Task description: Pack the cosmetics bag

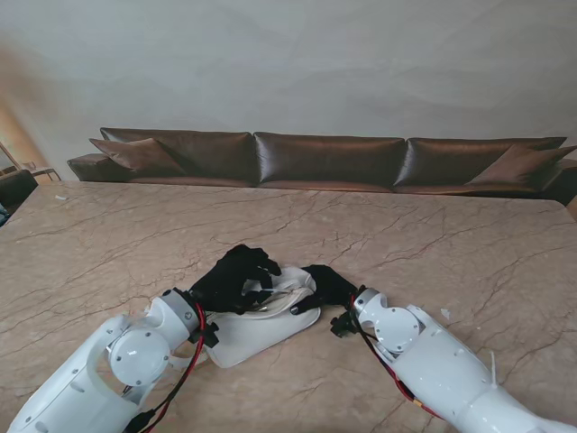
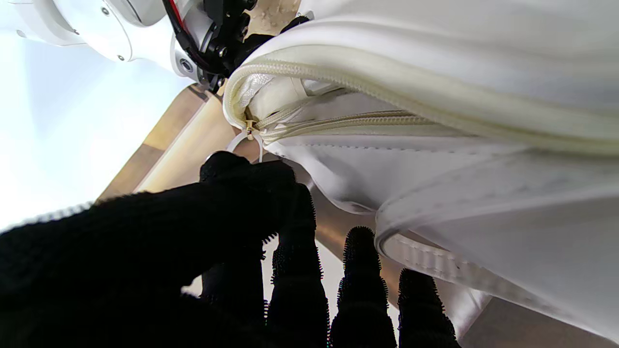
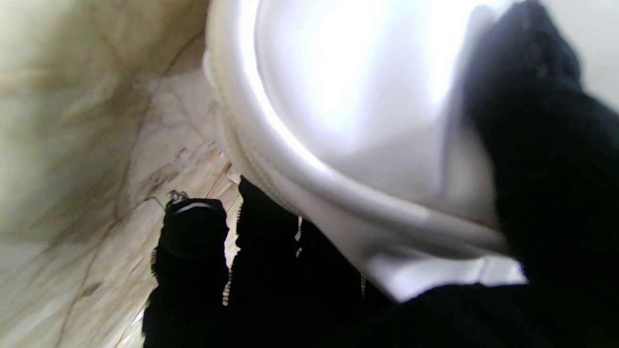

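A white cosmetics bag [image 1: 257, 329] lies on the marble table, close to me in the middle. My left hand [image 1: 236, 278], in a black glove, is held over the bag. In the left wrist view its thumb and forefinger [image 2: 242, 193] are at the white loop of the zipper pull [image 2: 244, 141], just off the slider [image 2: 249, 128] at the bag's end [image 2: 435, 159]. The zipper is open. My right hand [image 1: 326, 287] clamps the bag's right end. In the right wrist view the thumb [image 3: 532, 145] lies on one face of the bag [image 3: 348, 96], with the other fingers [image 3: 193, 241] on the opposite side. The bag's contents are hidden.
The marble table [image 1: 451, 244] stretches wide on all sides of the bag. A brown leather sofa [image 1: 325, 161] with cushions stands behind its far edge. My right wrist [image 2: 145, 29] shows just past the bag in the left wrist view.
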You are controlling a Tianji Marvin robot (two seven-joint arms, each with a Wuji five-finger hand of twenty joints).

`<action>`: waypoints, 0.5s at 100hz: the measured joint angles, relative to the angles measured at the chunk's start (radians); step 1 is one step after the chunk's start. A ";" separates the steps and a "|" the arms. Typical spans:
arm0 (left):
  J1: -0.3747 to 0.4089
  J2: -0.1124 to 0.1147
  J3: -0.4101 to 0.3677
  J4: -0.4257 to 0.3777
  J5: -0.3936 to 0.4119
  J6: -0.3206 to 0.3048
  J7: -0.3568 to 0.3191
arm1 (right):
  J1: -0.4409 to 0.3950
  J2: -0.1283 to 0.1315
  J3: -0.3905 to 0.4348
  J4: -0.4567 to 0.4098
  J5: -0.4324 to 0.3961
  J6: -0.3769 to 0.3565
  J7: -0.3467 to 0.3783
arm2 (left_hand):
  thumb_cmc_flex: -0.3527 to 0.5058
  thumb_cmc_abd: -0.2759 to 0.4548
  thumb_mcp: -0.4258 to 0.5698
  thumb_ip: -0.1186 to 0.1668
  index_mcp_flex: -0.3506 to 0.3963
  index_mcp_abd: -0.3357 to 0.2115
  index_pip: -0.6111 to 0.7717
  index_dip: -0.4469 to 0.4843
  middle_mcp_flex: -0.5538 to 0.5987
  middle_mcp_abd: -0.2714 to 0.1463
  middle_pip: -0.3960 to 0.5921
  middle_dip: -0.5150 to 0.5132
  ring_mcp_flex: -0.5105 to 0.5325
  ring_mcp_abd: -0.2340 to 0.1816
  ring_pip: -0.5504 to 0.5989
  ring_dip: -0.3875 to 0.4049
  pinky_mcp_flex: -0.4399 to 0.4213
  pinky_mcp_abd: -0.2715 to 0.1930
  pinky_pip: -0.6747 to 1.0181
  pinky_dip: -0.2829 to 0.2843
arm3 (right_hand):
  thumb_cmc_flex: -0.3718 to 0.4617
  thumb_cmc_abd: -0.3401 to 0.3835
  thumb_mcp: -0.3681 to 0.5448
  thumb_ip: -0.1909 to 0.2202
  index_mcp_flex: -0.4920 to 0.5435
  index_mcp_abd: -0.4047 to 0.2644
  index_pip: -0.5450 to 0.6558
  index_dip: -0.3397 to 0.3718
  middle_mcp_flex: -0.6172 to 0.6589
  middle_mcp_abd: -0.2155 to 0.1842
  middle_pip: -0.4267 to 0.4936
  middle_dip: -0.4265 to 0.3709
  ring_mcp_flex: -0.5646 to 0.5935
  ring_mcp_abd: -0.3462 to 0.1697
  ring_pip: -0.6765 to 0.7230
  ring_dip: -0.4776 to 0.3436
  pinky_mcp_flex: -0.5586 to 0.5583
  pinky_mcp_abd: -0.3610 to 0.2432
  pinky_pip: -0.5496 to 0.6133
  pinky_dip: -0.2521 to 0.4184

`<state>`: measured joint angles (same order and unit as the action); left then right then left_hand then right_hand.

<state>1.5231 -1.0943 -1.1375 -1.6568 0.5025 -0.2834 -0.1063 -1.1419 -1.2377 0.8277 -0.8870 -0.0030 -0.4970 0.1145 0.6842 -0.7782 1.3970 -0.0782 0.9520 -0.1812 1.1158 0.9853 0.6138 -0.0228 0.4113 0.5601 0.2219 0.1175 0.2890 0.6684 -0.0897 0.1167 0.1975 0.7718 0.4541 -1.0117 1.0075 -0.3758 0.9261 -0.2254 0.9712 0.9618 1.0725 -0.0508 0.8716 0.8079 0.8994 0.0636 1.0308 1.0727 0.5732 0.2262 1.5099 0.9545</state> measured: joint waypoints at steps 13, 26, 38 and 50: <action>0.001 0.003 -0.011 0.011 -0.022 -0.026 -0.010 | 0.000 0.001 0.001 0.000 -0.006 -0.001 0.003 | -0.020 -0.020 0.003 -0.009 -0.021 -0.007 -0.017 0.009 -0.001 0.000 -0.009 0.000 0.000 -0.001 -0.017 0.000 0.004 0.001 -0.014 -0.038 | -0.002 0.000 -0.001 0.000 0.001 -0.001 0.000 0.000 0.009 0.000 0.000 0.001 0.003 0.000 0.004 0.000 0.007 0.000 0.008 -0.022; 0.008 0.001 -0.029 0.023 -0.024 -0.029 -0.002 | -0.011 0.002 0.019 -0.017 -0.023 0.003 0.004 | -0.021 -0.021 0.003 -0.009 -0.021 -0.023 -0.017 0.012 -0.001 0.000 -0.009 0.000 0.000 -0.001 -0.018 0.000 0.004 0.002 -0.015 -0.046 | -0.003 0.000 -0.002 0.000 0.002 -0.001 0.000 0.000 0.013 0.000 0.000 0.001 0.010 0.000 0.004 0.000 0.011 0.000 0.014 -0.042; 0.025 0.000 -0.055 0.024 -0.017 -0.037 -0.001 | -0.028 0.004 0.039 -0.038 -0.034 0.015 0.004 | -0.022 -0.032 0.003 -0.034 -0.022 -0.041 -0.025 0.012 -0.002 -0.025 -0.020 0.000 0.000 -0.001 -0.019 0.000 0.004 0.004 -0.015 -0.046 | -0.003 0.005 -0.037 -0.001 0.013 -0.001 0.000 0.000 0.029 0.000 0.000 0.001 0.027 0.000 0.004 0.000 0.014 0.000 0.021 -0.046; 0.042 0.000 -0.079 0.024 -0.007 -0.044 0.000 | -0.040 0.006 0.055 -0.048 -0.040 0.026 0.004 | -0.023 -0.032 0.003 -0.038 -0.022 -0.051 -0.036 0.012 -0.012 -0.031 -0.023 -0.001 0.000 -0.001 -0.020 0.000 0.004 0.005 -0.015 -0.046 | -0.003 0.005 -0.047 -0.001 0.023 -0.001 0.000 0.000 0.039 0.000 0.000 0.001 0.033 0.000 0.004 -0.001 0.014 0.000 0.029 -0.057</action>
<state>1.5649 -1.0941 -1.2165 -1.6330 0.4958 -0.3272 -0.1065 -1.1822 -1.2319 0.8824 -0.9350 -0.0430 -0.4714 0.1183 0.6616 -0.8105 1.4002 -0.1165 0.9304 -0.2317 1.0799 0.9977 0.6016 -0.0534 0.3885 0.5592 0.2216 0.1161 0.2688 0.6680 -0.0853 0.1222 0.1824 0.7256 0.4512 -1.0066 0.9602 -0.3763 0.9488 -0.2268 0.9712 0.9615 1.1112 -0.0508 0.8718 0.8086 0.9328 0.0639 1.0353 1.0717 0.5872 0.2262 1.5391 0.8971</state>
